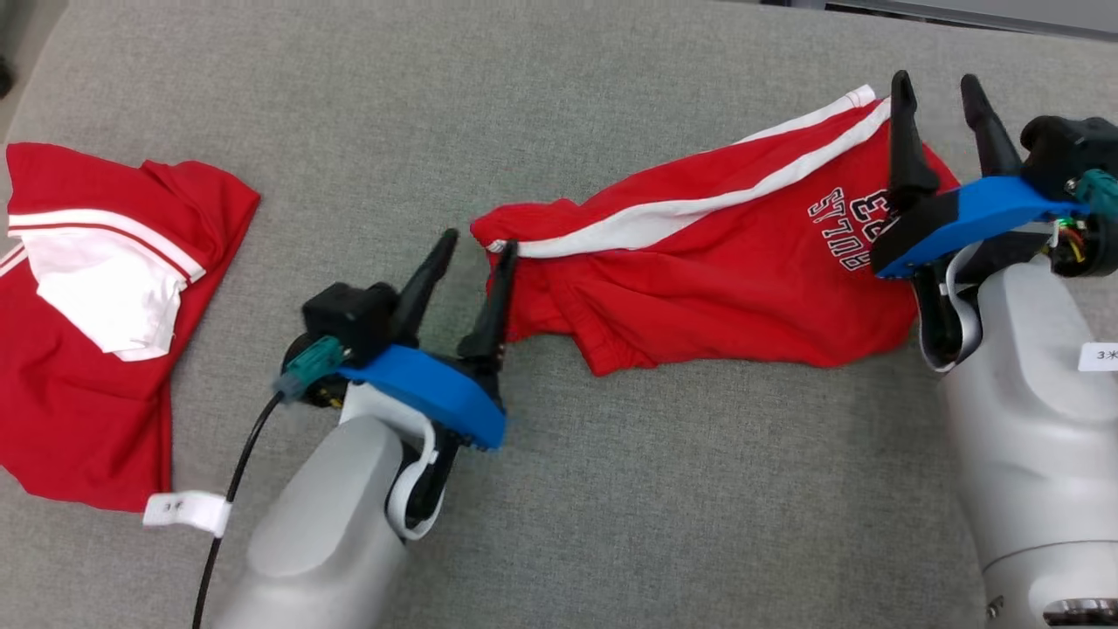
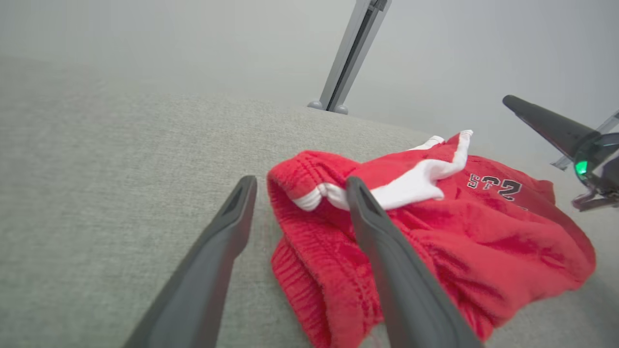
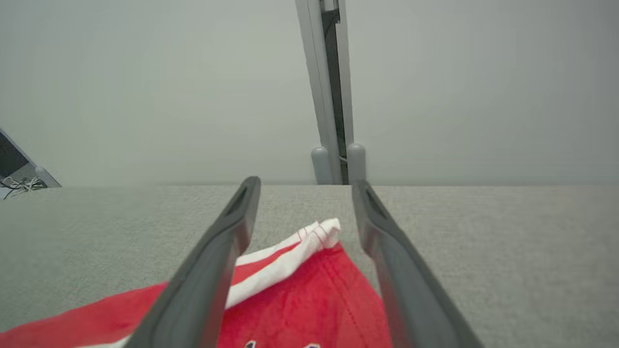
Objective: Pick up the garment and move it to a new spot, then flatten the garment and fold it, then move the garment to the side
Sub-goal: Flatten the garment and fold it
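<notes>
Head view, shorts (image 1: 699, 288) crosswise, waistband (image 1: 528, 301) seemingly leftward, left gripper (image 1: 479, 246) and right gripper (image 1: 935, 86) released

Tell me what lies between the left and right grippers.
Head view: the red shorts span the stretch from left gripper to right gripper, lying on the grey fabric surface.

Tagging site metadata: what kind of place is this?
Likely a robot test lab: grey fabric-covered table, bare grey wall with a metal post, red shorts and red shirt laid out.
</notes>
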